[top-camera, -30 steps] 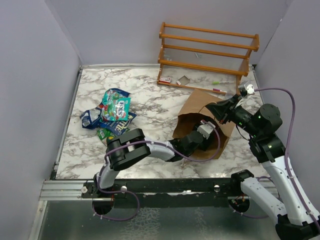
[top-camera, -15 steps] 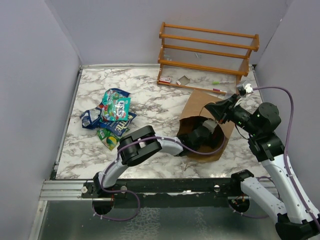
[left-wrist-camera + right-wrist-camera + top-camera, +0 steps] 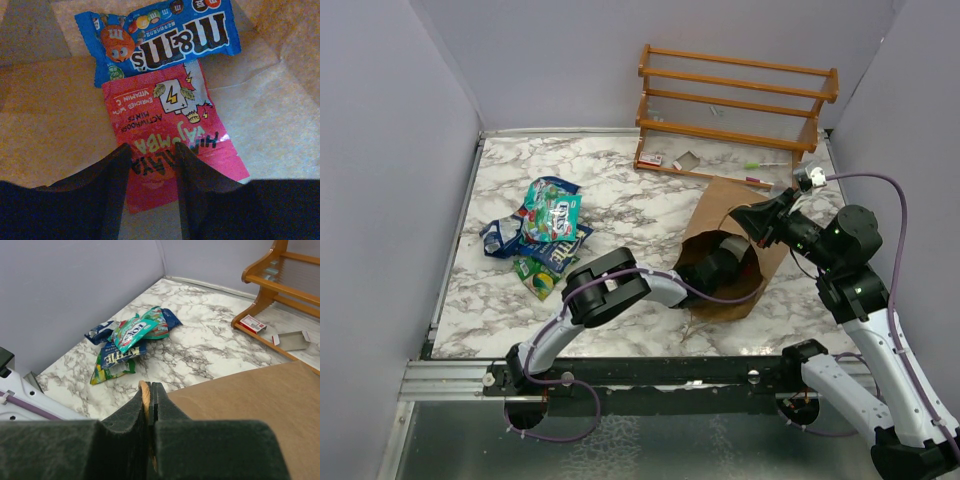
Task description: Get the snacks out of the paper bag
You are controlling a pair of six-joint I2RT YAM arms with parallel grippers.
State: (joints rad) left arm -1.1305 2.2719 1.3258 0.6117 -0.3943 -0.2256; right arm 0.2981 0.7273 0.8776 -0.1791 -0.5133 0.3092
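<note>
While the marbled counter point(image 3: 620, 190) fills the top view, the brown paper bag point(image 3: 720, 205) lies on its side at about 4 o'clock on it, mouth turned toward 7 o'clock. An orange wooden rack point(image 3: 735, 95) stands at 1 o'clock against the back wall.

The left arm point(image 3: 610, 290) reaches from the near edge into the bag's mouth. The right arm point(image 3: 850, 260) comes in from 3 o'clock to the bag's upper rim. The right jaws are pressed together on the bag's cord handle, a thin brown strip of it showing between them.

A heap of snacks point(image 3: 545, 230) sits out on the counter at 9 o'clock, well apart from the bag: a teal packet point(image 3: 132, 332) on top, a dark blue packet point(image 3: 117, 357) beneath it and a green-yellow packet point(image 3: 107, 372) at the near end.

Inside the bag, a blue M&M's packet point(image 3: 160, 35) lies at 12 o'clock, overlapping the far end of a pink-red Himalaya mints packet point(image 3: 165, 115). The left jaws stand partly spread over that packet's near end; they seem only to rest on it, though the dim light leaves this unsure.

A small red-white box point(image 3: 253, 324) and a grey scrap point(image 3: 292, 340) lie at the rack's foot.
</note>
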